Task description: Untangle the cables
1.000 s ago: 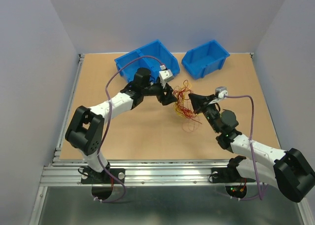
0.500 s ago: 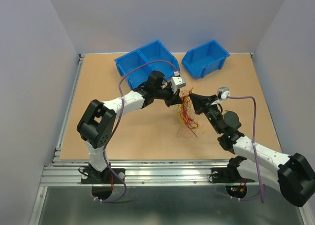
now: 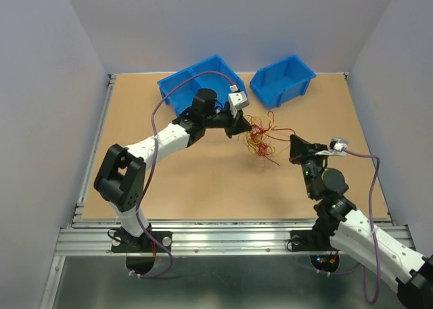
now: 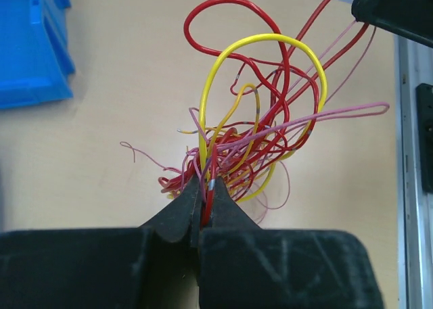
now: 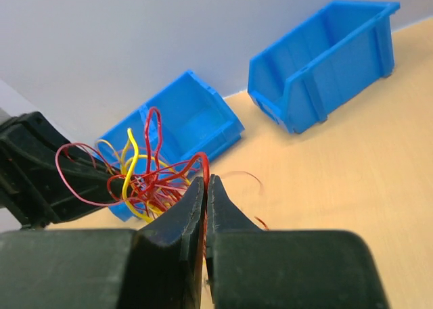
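The cables [image 3: 260, 136] are a loose tangle of red, yellow and pink wires, stretched between my two grippers near the middle of the table. My left gripper [image 3: 245, 128] is shut on a bunch of strands at the tangle's left side; in the left wrist view a red wire is pinched between its tips [image 4: 205, 184], and the loops of the cables [image 4: 257, 120] fan out beyond them. My right gripper [image 3: 292, 141] is shut on a red strand at the right side. In the right wrist view that gripper [image 5: 206, 180] clamps the strand, and the cables [image 5: 145, 180] spread to its left.
Two blue bins stand at the back of the table: one [image 3: 196, 86] just behind the left arm, another [image 3: 283, 79] to its right. Both also appear in the right wrist view [image 5: 189, 116] [image 5: 325, 59]. A metal rail [image 3: 223, 234] borders the near edge.
My left gripper has shut on the tangle. The right arm has pulled back toward the right and near side, drawing a red strand out, and the tangle has shifted toward the back.
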`<state>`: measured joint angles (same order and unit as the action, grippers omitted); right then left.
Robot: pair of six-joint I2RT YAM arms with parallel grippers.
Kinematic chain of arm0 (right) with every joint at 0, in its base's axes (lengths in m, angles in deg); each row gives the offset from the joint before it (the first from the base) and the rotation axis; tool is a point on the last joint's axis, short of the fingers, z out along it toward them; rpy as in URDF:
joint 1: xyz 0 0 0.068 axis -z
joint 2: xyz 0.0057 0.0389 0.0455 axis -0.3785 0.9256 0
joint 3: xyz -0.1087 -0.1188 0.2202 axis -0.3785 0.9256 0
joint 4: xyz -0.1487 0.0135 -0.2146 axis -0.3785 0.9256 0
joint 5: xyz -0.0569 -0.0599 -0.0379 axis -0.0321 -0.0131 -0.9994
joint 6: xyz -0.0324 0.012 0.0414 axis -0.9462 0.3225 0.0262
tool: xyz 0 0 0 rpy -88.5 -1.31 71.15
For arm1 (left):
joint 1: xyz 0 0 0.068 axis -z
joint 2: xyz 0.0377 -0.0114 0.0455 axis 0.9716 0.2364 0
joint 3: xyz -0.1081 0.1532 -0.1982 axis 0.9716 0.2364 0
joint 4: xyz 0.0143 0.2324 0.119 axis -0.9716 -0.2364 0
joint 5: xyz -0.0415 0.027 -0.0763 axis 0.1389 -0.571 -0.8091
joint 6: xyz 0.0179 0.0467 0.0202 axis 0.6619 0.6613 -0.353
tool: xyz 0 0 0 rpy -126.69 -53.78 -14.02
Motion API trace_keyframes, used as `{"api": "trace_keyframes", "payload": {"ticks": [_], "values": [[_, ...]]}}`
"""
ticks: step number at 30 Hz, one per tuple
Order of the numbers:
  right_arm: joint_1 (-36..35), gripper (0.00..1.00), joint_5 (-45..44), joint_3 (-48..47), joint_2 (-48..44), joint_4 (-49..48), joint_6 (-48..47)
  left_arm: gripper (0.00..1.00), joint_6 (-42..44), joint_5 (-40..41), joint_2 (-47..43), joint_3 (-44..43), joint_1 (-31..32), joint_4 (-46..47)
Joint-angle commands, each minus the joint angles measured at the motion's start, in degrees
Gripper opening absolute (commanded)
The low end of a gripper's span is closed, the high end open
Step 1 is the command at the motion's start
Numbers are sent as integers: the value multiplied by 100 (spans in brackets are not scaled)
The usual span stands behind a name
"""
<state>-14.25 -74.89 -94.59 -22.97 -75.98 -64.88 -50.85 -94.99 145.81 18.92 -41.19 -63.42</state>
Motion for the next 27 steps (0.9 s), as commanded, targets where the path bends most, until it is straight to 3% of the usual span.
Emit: {"api": "trace_keyframes", "payload": {"ticks": [1,2,8,11,14,20,27], "values": [[133,5,-845,195,-701,-192,-376,0,4,431,-38,-78,-376,-244],[133,16,-591,230,-754,-219,-439,0,21,360,-64,-61,-376,-244],[133,55,1431,2,-308,-421,-949,0,109,17,-327,45,-349,-244],[133,73,2668,-279,332,-447,-1125,0,136,-159,-476,98,-315,-244],[142,84,3277,-630,1166,-447,-1248,0,171,-239,-582,133,-244,-296],[142,95,4043,-1071,2539,-1043,-1336,0,162,-300,-784,186,-183,-358],[142,88,3825,-1317,3796,-1965,-1152,0,-13,-712,-987,186,-156,-420]]}}
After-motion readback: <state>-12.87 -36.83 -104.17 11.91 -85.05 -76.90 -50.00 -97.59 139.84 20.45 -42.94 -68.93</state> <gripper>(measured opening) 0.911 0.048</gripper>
